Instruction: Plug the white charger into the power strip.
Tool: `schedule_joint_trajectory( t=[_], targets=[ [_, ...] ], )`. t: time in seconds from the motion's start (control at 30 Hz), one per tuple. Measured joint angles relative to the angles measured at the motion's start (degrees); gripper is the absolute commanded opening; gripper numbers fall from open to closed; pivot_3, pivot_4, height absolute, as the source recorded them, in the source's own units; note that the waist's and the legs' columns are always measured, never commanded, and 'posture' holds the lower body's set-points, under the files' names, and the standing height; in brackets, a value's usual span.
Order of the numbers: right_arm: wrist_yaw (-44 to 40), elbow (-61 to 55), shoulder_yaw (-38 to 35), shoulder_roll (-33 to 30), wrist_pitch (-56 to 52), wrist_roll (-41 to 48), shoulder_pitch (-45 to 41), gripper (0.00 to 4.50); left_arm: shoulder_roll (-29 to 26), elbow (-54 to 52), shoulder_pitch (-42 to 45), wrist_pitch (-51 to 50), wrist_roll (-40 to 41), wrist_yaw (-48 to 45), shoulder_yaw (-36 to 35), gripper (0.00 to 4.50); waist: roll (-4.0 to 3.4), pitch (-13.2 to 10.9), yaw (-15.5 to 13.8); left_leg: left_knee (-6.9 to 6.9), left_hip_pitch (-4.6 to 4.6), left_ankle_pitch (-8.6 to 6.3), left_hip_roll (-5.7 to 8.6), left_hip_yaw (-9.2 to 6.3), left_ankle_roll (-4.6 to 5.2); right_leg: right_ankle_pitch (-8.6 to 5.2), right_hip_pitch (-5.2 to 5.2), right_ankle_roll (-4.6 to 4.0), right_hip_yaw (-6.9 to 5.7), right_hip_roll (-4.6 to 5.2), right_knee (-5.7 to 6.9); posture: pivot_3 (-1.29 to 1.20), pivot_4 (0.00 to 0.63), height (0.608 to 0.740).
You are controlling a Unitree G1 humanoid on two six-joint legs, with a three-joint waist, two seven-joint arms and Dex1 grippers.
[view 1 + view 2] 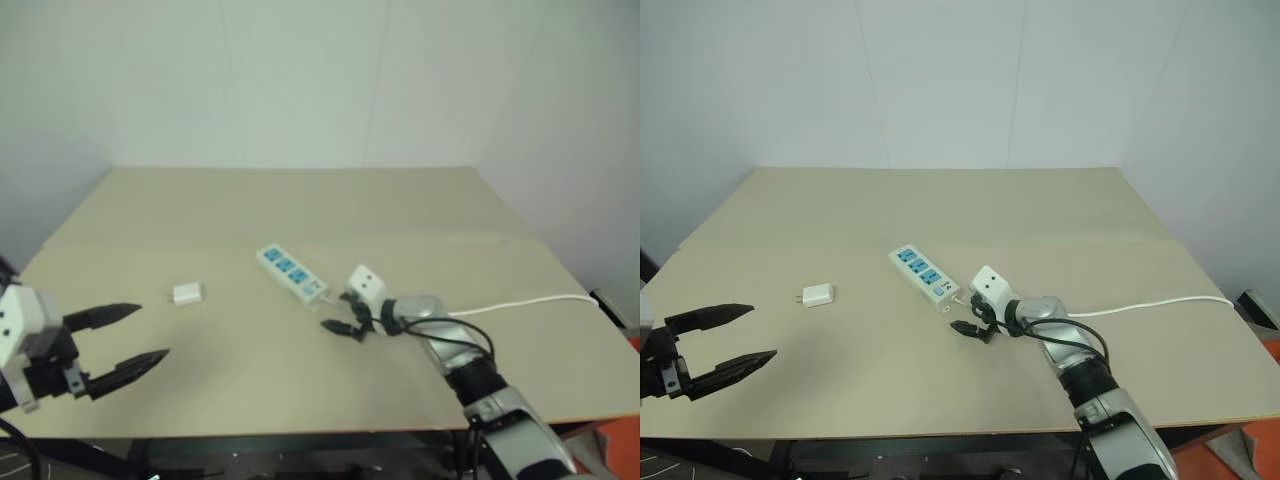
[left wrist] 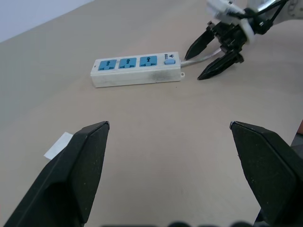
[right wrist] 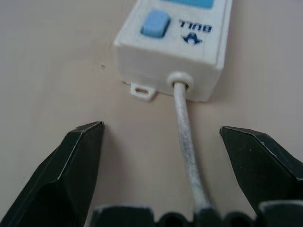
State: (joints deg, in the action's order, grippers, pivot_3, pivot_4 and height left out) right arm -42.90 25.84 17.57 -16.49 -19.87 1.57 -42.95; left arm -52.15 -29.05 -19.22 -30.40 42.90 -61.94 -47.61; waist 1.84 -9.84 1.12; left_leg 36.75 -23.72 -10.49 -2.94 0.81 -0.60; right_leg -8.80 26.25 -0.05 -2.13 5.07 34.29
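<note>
Right now the right gripper [image 1: 343,318] sits spread wide at the switch end of the power strip [image 1: 291,273], its fingers either side of the thin white cord [image 3: 187,142], holding nothing; likely lining up to pin the strip steady. The white charger [image 1: 187,294] lies loose on the tan table [image 1: 300,210], well apart from the strip. The left gripper [image 1: 125,346] hovers near it, spread and empty, probably to pick it.

Left gripper [image 1: 128,343] open; right gripper [image 1: 345,318] open, low.
</note>
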Motion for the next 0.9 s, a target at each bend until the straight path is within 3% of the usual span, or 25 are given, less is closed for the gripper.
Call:
schedule_joint_trajectory(
  t=[0.07,0.2,0.43,0.47,0.8,0.9],
  targets=[
    [0.4,3.9,0.0,1.1,1.6,-0.8,-2.2,3.93,0.1,-0.1,0.1,0.0,0.0,0.0,0.3,4.50,0.00,0.0,0.2,0.00,0.01,0.00,0.00,0.00,0.00,0.00,-0.01,0.00,0.00,0.00,0.01,0.00,0.150,0.740],
    [-0.8,7.5,0.1,1.4,3.7,-1.4,-4.0,2.60,0.4,-0.2,0.1,0.0,0.0,0.1,0.3,4.50,0.00,0.0,0.3,0.00,0.02,0.01,0.00,-0.01,0.01,0.00,-0.04,0.00,0.00,0.00,0.01,0.00,0.150,0.740],
    [-4.2,3.3,0.7,-1.1,4.5,-3.0,-2.0,0.15,1.0,-0.6,-0.2,0.0,0.0,0.6,0.3,4.50,0.00,0.0,0.0,0.00,0.00,0.00,0.00,-0.02,0.00,-0.01,-0.02,-0.01,0.00,0.01,0.01,0.00,0.150,0.740],
    [-4.8,1.9,0.8,-1.5,4.5,-3.1,-1.3,0.02,1.0,-0.6,-0.2,0.0,0.0,0.6,0.3,4.50,0.00,0.0,0.0,0.00,0.00,0.00,0.00,-0.02,0.00,-0.01,-0.02,-0.02,0.00,0.00,0.01,0.00,0.150,0.740],
    [-9.5,-14.4,0.0,-8.5,2.9,-1.9,9.7,0.02,0.9,-0.5,0.8,0.0,0.0,0.7,1.4,4.50,0.00,0.0,-0.4,-0.01,-0.01,-0.17,0.00,0.00,-0.29,-0.02,-0.01,-0.02,0.00,0.03,0.01,0.00,0.150,0.740],
    [-9.3,-16.8,-1.3,-10.1,3.6,-0.9,12.7,0.87,0.5,-0.2,1.8,0.0,0.0,0.7,2.1,4.50,0.01,0.0,-0.4,-0.01,0.02,-0.23,0.01,0.00,-0.37,-0.02,-0.03,-0.02,0.00,0.02,0.01,0.00,0.150,0.740]
  ],
)
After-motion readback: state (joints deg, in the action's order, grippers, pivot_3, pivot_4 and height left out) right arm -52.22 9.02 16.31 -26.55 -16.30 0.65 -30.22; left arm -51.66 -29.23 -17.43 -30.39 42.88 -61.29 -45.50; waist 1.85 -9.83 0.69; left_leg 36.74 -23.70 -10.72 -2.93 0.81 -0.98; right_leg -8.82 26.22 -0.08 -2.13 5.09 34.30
